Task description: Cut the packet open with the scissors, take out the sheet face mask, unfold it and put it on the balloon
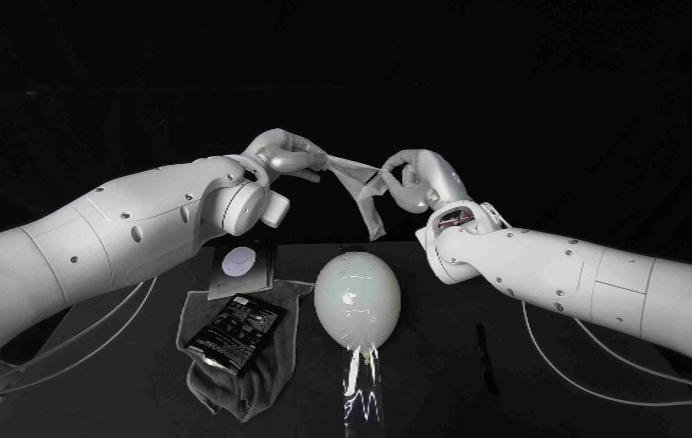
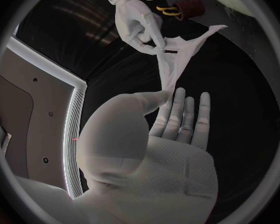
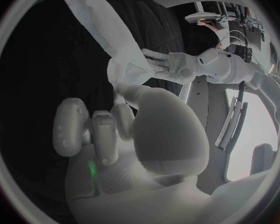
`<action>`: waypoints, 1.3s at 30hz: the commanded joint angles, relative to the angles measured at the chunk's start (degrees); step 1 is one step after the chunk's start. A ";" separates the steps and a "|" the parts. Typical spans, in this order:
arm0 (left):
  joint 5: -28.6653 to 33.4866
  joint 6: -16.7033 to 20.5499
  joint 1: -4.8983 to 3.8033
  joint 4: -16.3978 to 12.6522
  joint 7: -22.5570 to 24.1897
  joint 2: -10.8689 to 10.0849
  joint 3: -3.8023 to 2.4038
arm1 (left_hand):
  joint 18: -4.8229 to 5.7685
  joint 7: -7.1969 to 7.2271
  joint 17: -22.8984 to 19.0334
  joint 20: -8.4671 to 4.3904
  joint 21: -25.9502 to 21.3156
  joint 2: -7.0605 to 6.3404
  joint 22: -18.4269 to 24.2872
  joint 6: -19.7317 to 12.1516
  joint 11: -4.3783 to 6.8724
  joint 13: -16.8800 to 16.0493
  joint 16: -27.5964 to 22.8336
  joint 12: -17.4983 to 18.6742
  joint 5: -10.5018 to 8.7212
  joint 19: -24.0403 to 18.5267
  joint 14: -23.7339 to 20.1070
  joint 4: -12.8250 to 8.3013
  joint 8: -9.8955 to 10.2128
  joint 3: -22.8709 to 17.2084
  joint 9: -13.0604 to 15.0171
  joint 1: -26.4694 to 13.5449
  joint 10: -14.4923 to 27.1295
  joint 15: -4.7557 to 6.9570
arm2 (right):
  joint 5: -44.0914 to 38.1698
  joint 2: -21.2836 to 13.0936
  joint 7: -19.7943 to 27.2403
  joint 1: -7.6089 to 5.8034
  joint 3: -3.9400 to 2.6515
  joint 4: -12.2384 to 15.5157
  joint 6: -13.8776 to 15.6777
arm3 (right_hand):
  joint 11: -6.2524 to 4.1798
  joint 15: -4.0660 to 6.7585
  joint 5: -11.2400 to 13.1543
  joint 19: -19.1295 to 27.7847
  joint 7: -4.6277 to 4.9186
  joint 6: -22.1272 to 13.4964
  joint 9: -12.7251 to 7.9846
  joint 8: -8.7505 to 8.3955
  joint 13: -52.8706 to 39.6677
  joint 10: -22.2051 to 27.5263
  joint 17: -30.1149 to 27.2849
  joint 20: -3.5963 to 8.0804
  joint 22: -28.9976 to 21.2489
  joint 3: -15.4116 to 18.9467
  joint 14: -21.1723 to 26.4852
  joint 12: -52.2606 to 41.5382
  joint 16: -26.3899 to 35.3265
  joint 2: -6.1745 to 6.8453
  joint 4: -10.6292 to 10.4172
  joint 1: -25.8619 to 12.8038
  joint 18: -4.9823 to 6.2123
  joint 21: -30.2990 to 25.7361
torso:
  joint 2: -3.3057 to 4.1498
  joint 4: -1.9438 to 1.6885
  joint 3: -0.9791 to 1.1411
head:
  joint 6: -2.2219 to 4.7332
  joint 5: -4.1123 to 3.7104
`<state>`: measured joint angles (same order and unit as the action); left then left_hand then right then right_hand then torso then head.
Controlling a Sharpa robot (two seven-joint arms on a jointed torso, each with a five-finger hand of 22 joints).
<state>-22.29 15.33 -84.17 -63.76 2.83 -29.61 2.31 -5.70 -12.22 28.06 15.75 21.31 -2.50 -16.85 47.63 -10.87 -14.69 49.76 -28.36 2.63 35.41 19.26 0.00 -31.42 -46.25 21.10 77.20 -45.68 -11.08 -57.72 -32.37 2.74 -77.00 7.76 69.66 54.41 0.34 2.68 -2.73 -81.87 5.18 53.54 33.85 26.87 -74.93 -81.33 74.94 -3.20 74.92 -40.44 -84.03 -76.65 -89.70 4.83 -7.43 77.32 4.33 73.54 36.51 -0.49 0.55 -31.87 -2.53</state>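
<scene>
Above the balloon (image 1: 356, 298) on the black table (image 1: 433, 408), we hold the sheet face mask (image 1: 364, 198), with left hand (image 1: 281, 153) and right hand (image 1: 411, 183) each pinching an edge. It seems limp, damp and easily torn, so we judge the outer edges safest.

white sheet mask (image 1: 362, 194), pale balloon (image 1: 356, 298), black packet (image 1: 238, 330) with pale print, grey cloth (image 1: 231, 388), black table (image 1: 447, 383)
</scene>
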 commanded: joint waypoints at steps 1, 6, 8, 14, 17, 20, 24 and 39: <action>0.90 0.06 0.09 0.20 0.65 -0.09 0.05 | 0.42 -0.24 -0.08 -0.09 0.31 0.08 -0.12 0.46 0.09 0.08 0.29 -0.26 0.19 -0.48 -0.30 0.00 -0.19 -0.47 7.67 0.23 0.34 -0.02 | 1.89 -0.29 1.24 -1.10 -0.05 -0.21 -3.22 | 0.02 0.34 -0.06 -0.46 -0.48 0.33 0.30 2.96 -2.38 -0.57 14.75 -0.11 10.55 -0.38 -5.87 -0.22 -0.16 0.07 -0.03 -0.36 -0.89 0.18 | 0.00 -0.03 0.03 | 0.14 -0.16; 1.55 -0.06 0.57 0.58 1.21 -0.19 0.26 | 0.42 -0.24 -0.10 -0.10 0.35 0.08 -0.14 0.46 0.09 0.08 0.32 -0.28 0.19 -0.48 -0.29 0.01 -0.19 -0.48 7.68 0.21 0.35 -0.02 | -0.18 -0.48 -0.36 -3.30 -0.06 -0.85 -9.03 | 0.03 0.34 -0.05 -0.59 -0.46 0.28 0.30 2.98 -2.75 -0.82 15.00 -0.11 10.63 -0.39 -5.95 -0.60 -0.27 0.17 0.02 -0.50 -0.95 0.46 | 0.06 -0.06 -0.02 | 0.25 -0.55; 1.89 -0.03 0.87 0.73 1.51 -0.14 0.34 | 0.42 -0.24 -0.10 -0.10 0.35 0.08 -0.14 0.46 0.09 0.08 0.32 -0.28 0.19 -0.48 -0.29 0.01 -0.19 -0.48 7.68 0.21 0.35 -0.02 | -1.87 -0.42 -1.34 -4.16 -0.06 -1.38 -12.14 | 0.04 0.34 -0.05 -0.69 -0.46 0.26 0.29 3.00 -2.96 -0.96 15.06 -0.10 10.69 -0.38 -5.97 -0.82 -0.30 0.26 0.07 -0.58 -1.00 0.69 | 0.06 -0.09 0.00 | 0.31 -0.67; 3.00 0.73 1.48 0.94 3.18 -0.09 0.46 | 0.39 -0.24 -0.24 -0.12 0.58 0.14 -0.31 0.38 0.10 0.11 0.50 -0.47 0.19 -0.47 -0.24 0.06 -0.17 -0.56 7.69 0.12 0.37 -0.02 | -7.04 -0.14 -4.47 -5.91 -0.05 -3.12 -20.54 | 0.03 0.34 -0.05 -0.81 -0.47 0.25 0.27 3.02 -3.25 -1.17 15.06 -0.10 10.76 -0.37 -5.97 -1.11 -0.30 0.40 0.19 -0.67 -1.06 0.96 | 0.06 -0.06 -0.04 | 0.39 -0.82; 3.53 1.09 1.60 1.00 4.29 -0.10 0.48 | 0.36 -0.24 -0.32 -0.14 0.74 0.17 -0.43 0.33 0.11 0.12 0.61 -0.60 0.18 -0.46 -0.18 0.08 -0.16 -0.58 7.70 0.08 0.35 -0.01 | -9.79 -0.05 -5.69 -6.38 -0.05 -3.65 -23.13 | 0.02 0.34 -0.05 -0.90 -0.48 0.23 0.26 3.03 -3.36 -1.25 15.06 -0.09 10.82 -0.37 -5.97 -1.22 -0.30 0.48 0.26 -0.69 -1.10 1.19 | 0.07 -0.08 0.00 | 0.33 -0.76; 3.80 1.55 1.66 1.06 5.14 -0.12 0.49 | 0.33 -0.23 -0.43 -0.17 0.95 0.21 -0.58 0.26 0.14 0.12 0.77 -0.79 0.18 -0.45 -0.10 0.09 -0.14 -0.59 7.72 0.04 0.30 0.02 | -13.00 0.07 -6.79 -6.74 -0.05 -3.97 -25.10 | 0.01 0.34 -0.05 -0.98 -0.48 0.22 0.24 3.03 -3.49 -1.34 15.06 -0.09 10.87 -0.38 -5.97 -1.34 -0.30 0.52 0.33 -0.69 -1.14 1.36 | 0.07 -0.11 0.03 | 0.32 -0.80; 3.86 2.04 1.70 1.33 6.01 -0.13 0.50 | 0.32 -0.22 -0.49 -0.18 1.06 0.24 -0.67 0.23 0.15 0.13 0.85 -0.89 0.18 -0.45 -0.06 0.10 -0.14 -0.59 7.73 0.02 0.28 0.03 | -18.06 0.18 -8.11 -7.29 -0.05 -4.15 -27.44 | 0.00 0.34 -0.05 -1.15 -0.49 0.23 0.22 3.04 -3.71 -1.50 15.06 -0.08 10.97 -0.39 -5.97 -1.58 -0.30 0.62 0.42 -0.70 -1.21 1.72 | 0.04 -0.07 0.04 | 0.39 -0.78; -0.17 0.92 1.76 3.62 8.98 -0.42 0.52 | 0.28 -0.20 -0.83 -0.24 1.67 0.34 -1.12 0.09 0.21 0.16 1.22 -1.37 0.17 -0.50 0.14 0.08 -0.10 -0.55 7.77 0.04 0.22 0.11 | -28.34 -0.32 -9.70 -9.07 -0.04 -3.09 -26.29 | -0.14 0.42 -0.06 -2.26 -0.68 0.73 -0.02 3.19 -4.81 -2.41 15.06 -0.01 11.61 -0.37 -5.97 -2.68 -0.30 1.11 0.36 -1.20 -1.70 4.09 | 0.08 -0.13 0.04 | 0.37 -1.00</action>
<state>-20.64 16.89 -82.35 -60.30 9.68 -29.90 2.90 -5.70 -12.04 27.31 15.56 22.62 -2.55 -17.92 47.51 -10.87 -14.62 50.74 -29.50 2.62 35.22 19.26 0.00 -31.41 -46.58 21.87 77.15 -45.68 -11.08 -83.16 -32.48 -6.04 -85.98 7.72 66.35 25.69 0.20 2.66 -2.65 -83.71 4.80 53.52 33.87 27.51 -74.90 -83.44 74.93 -3.20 74.92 -40.72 -84.02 -79.09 -89.79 6.19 -7.11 75.97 3.47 77.33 36.55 -0.55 0.57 -31.42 -3.52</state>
